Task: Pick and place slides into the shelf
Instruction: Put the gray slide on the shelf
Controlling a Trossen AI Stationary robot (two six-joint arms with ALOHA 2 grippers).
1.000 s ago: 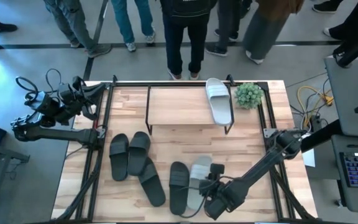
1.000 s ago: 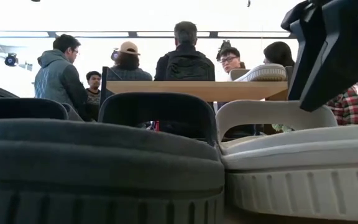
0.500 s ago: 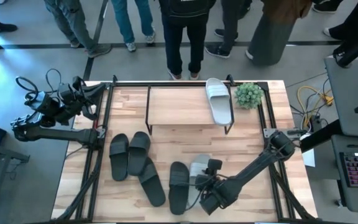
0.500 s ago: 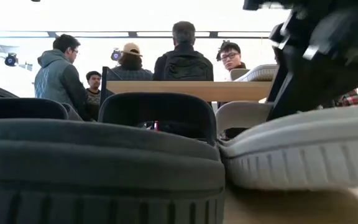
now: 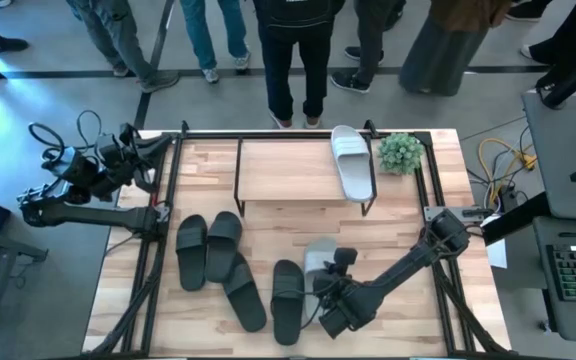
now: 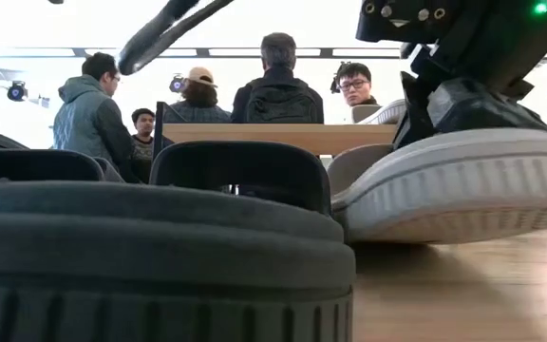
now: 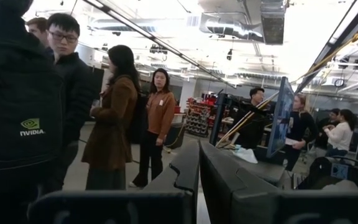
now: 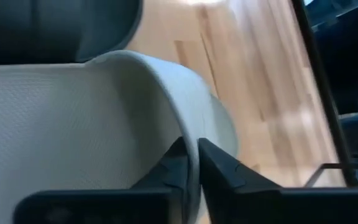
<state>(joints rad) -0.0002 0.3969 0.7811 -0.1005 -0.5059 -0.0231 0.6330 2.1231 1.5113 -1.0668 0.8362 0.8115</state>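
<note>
On the wooden counter (image 5: 408,215), which fills the middle of the high view, the shelf (image 5: 288,172) stands at the far edge, close to several people on the floor beyond. One pale slide (image 5: 351,162) lies on the right end of its top board, just beside a small green plant (image 5: 400,152). Nearer to the front, four black slides (image 5: 208,250) lie on the counter: two side by side at the left, one angled below them, and one more (image 5: 286,298) to the right of it. The right arm reaches in from the right edge of the counter, and the right pincer (image 5: 324,296) is closed on the second pale slide (image 5: 318,262); in the right wrist view its fingers (image 8: 182,169) pinch the rim of this slide with almost no gap. In the low view this pale slide (image 6: 454,185) is tilted, its near end lifted off the wood, just beside the black one. The left arm rests beyond the left edge of the counter, and the left pincer (image 7: 197,177) is closed on nothing, its fingers nearly touching.
</note>
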